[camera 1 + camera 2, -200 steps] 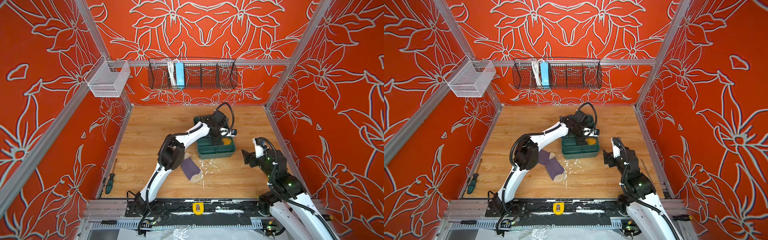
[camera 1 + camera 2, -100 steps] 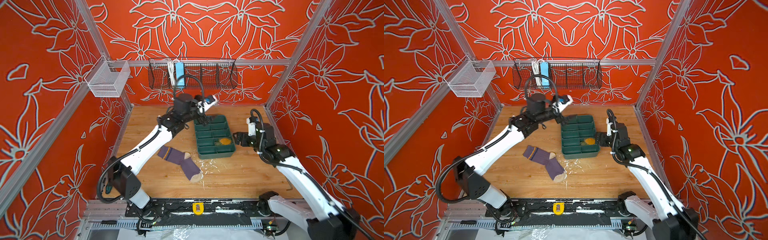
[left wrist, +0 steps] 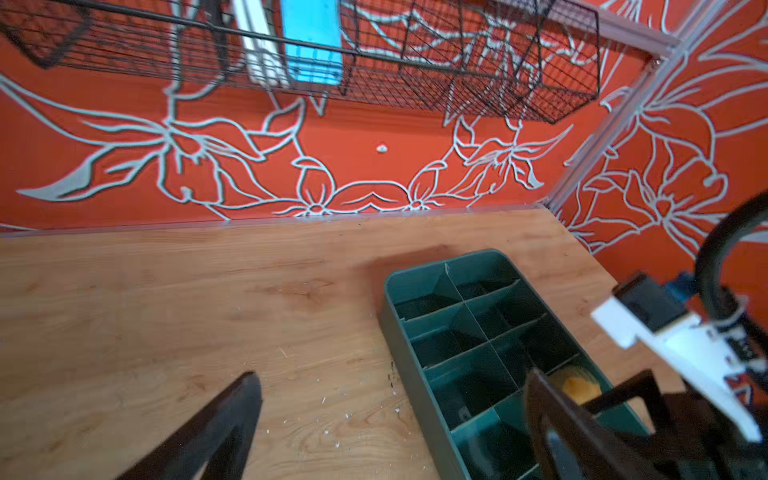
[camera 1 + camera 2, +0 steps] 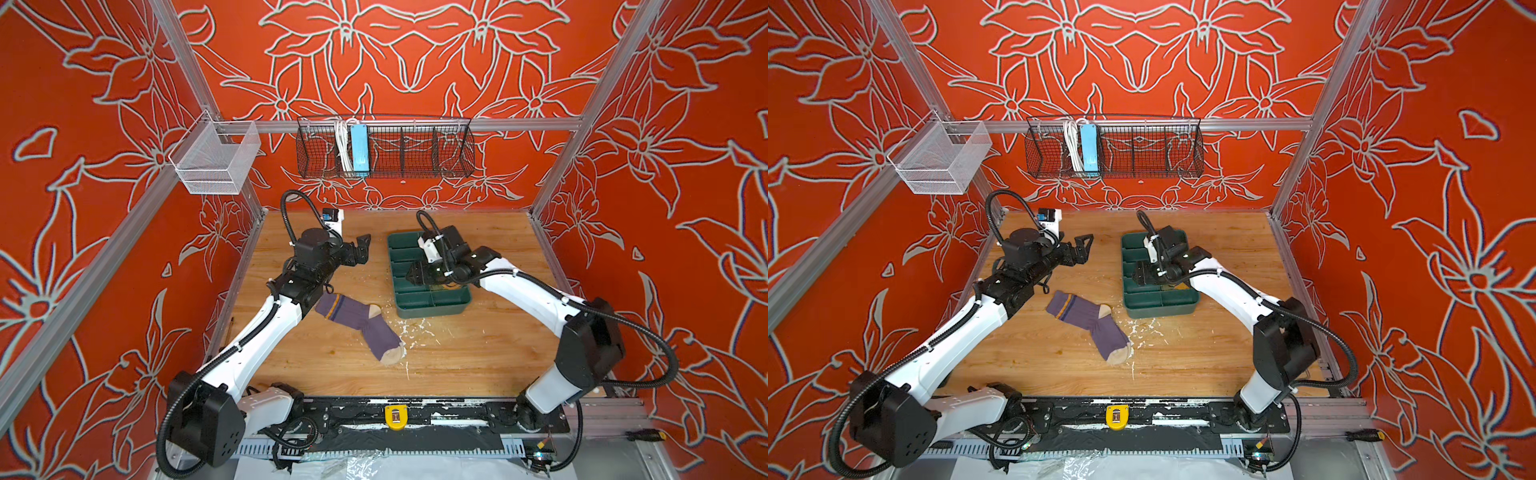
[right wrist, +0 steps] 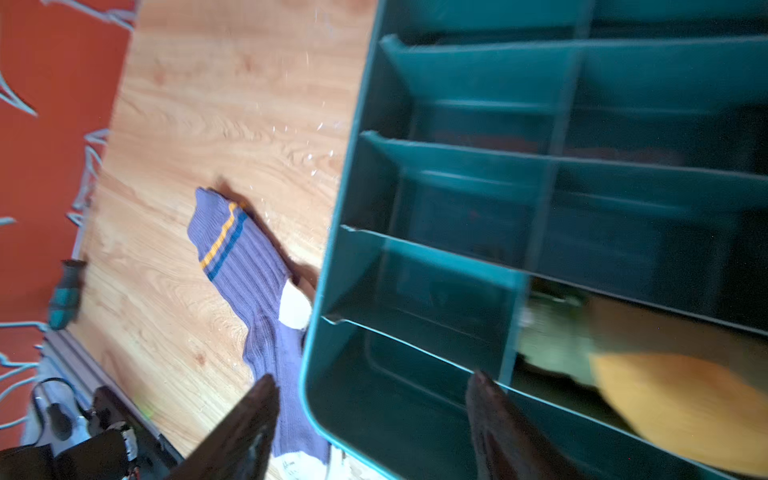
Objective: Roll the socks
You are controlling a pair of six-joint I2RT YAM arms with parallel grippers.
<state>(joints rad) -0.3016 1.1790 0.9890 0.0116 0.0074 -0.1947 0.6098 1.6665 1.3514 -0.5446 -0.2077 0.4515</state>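
Observation:
A purple sock (image 4: 359, 322) (image 4: 1090, 320) (image 5: 245, 266) with beige heel and toe and a yellow cuff stripe lies flat on the wooden table, left of the green divided tray (image 4: 432, 309) (image 4: 1158, 309) (image 3: 399, 353) (image 5: 332, 270). The olive-green sock's mustard toe (image 5: 673, 399) (image 3: 575, 384) shows in a near right compartment; in both top views the right arm covers most of it. My right gripper (image 4: 413, 274) (image 4: 1140, 274) (image 5: 371, 378) hangs open and empty over the tray. My left gripper (image 4: 364, 248) (image 4: 1086, 246) (image 3: 390, 376) is open above bare table left of the tray.
A black wire basket (image 4: 384, 149) with a blue box hangs on the back wall; a white mesh basket (image 4: 214, 160) hangs on the left wall. A teal-handled screwdriver (image 5: 66, 291) lies at the table's left edge. White flakes (image 4: 415, 332) litter the wood near the tray's front.
The left arm has pulled out of the tray to the table's left rear. The right arm has reached from the front right over the tray, its jaws narrowing.

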